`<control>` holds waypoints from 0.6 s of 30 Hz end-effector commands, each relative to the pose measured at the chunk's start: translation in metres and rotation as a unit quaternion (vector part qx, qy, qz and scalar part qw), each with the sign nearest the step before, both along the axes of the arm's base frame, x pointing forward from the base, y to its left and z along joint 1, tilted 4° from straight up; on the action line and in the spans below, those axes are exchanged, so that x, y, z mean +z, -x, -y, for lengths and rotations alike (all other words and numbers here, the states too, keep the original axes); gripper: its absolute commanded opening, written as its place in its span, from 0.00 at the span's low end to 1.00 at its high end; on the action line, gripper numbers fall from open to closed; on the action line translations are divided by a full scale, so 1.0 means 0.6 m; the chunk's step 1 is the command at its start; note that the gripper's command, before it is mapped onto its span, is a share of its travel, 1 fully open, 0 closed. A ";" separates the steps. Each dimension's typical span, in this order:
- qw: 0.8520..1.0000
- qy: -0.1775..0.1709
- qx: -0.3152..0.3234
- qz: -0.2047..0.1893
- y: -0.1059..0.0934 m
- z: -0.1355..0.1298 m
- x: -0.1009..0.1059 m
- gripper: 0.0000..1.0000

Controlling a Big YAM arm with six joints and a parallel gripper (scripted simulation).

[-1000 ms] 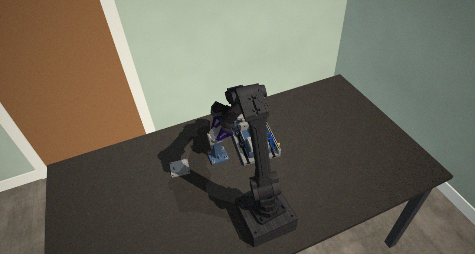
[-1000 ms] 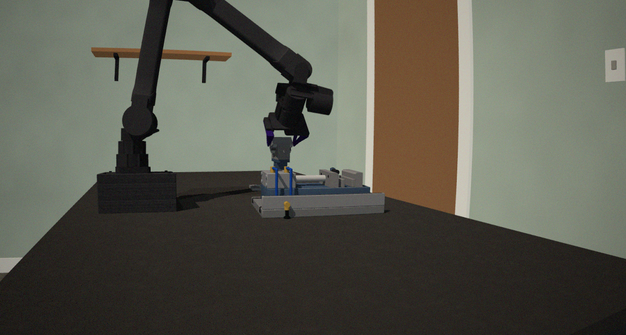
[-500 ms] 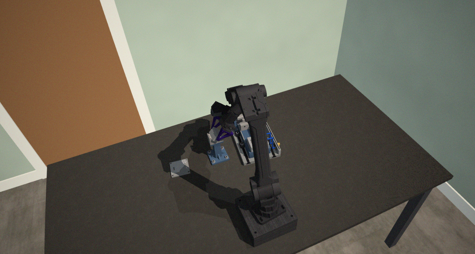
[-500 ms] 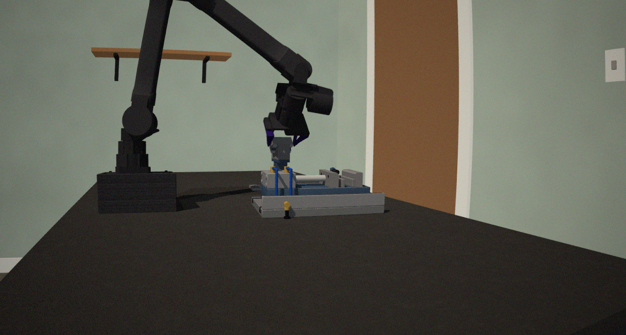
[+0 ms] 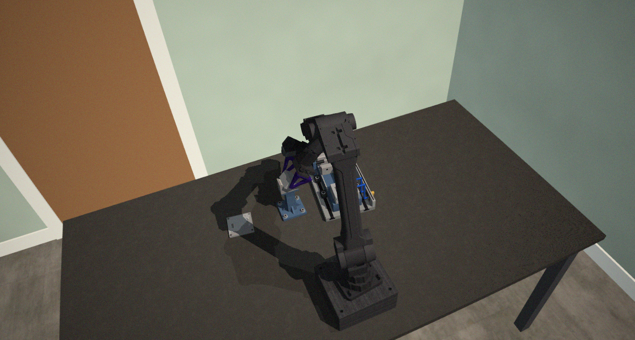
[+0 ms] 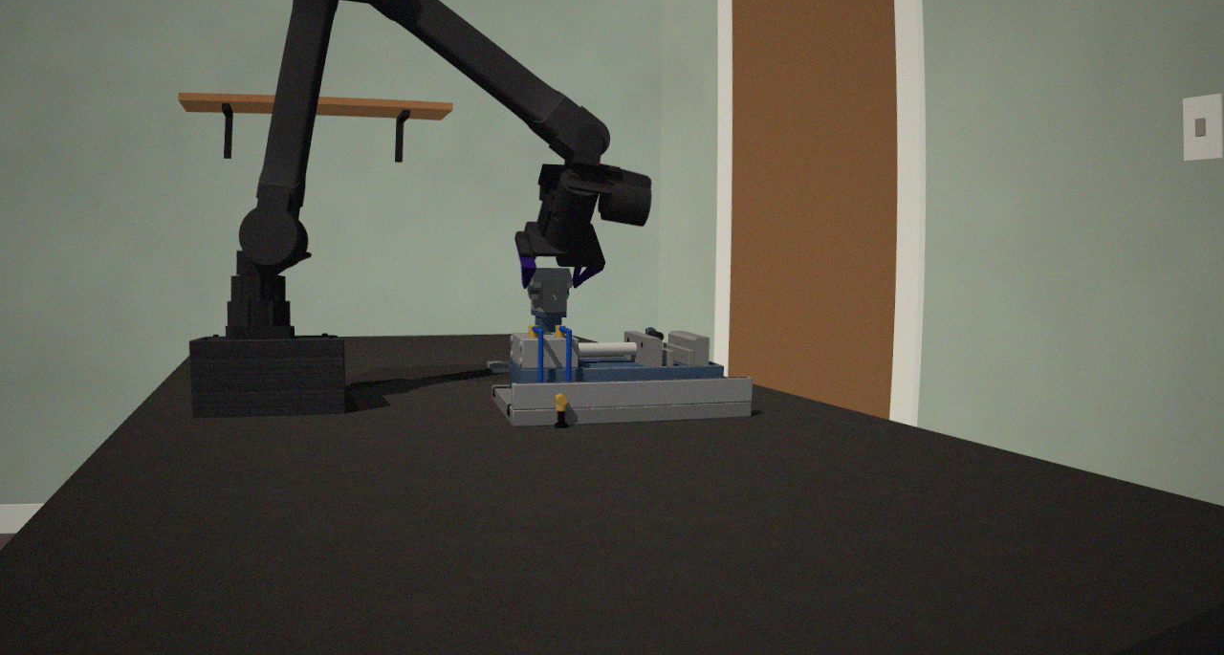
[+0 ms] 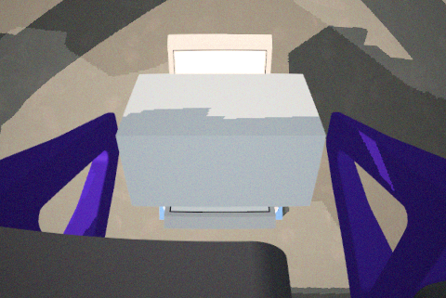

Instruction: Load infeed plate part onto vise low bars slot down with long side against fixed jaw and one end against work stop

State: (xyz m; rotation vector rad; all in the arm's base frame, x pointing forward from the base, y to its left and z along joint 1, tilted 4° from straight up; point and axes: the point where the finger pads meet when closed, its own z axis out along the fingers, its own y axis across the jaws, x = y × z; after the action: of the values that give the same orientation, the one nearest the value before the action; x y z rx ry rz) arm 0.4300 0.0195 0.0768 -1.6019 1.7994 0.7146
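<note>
The part (image 5: 284,181) (image 6: 548,292) (image 7: 219,149), a grey block, rests in the blue V-block (image 5: 290,208) (image 6: 547,318), left of the vise (image 5: 323,204) (image 6: 633,390). My gripper (image 5: 295,174) (image 6: 556,272) (image 7: 223,127) is open and points down over the part. Its purple fingers stand on either side of the block with a gap on each side. In the wrist view the block's top faces are plain; I cannot see its slot. The grey infeed plate (image 5: 239,225) lies bare on the table beyond the V-block. The vise jaws stand open, and my arm hides part of the vise in the top view.
The vise's air cylinder rod (image 6: 607,349), blue hoses (image 6: 538,356) and a yellow knob (image 6: 560,401) face the exterior view. My arm's base (image 5: 357,293) stands on the dark table (image 5: 466,195) near its front edge. A wall shelf (image 6: 316,104) hangs behind.
</note>
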 end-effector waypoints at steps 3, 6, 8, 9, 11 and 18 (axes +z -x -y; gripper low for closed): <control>1.000 0.005 0.003 -0.002 -0.007 -0.008 -0.004 0.81; 1.000 0.011 0.003 0.005 -0.007 -0.008 0.006 0.81; 1.000 0.015 0.003 0.011 -0.009 -0.007 0.016 0.81; 1.000 0.017 0.003 0.012 -0.010 -0.007 0.016 0.81; 1.000 0.021 0.002 0.012 -0.010 -0.007 0.016 0.81; 0.999 0.031 0.002 0.014 -0.013 -0.006 0.019 0.81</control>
State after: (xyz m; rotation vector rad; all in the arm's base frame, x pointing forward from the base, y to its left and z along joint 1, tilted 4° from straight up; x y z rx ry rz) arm 0.4292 0.0195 0.0716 -1.6304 1.8374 0.6946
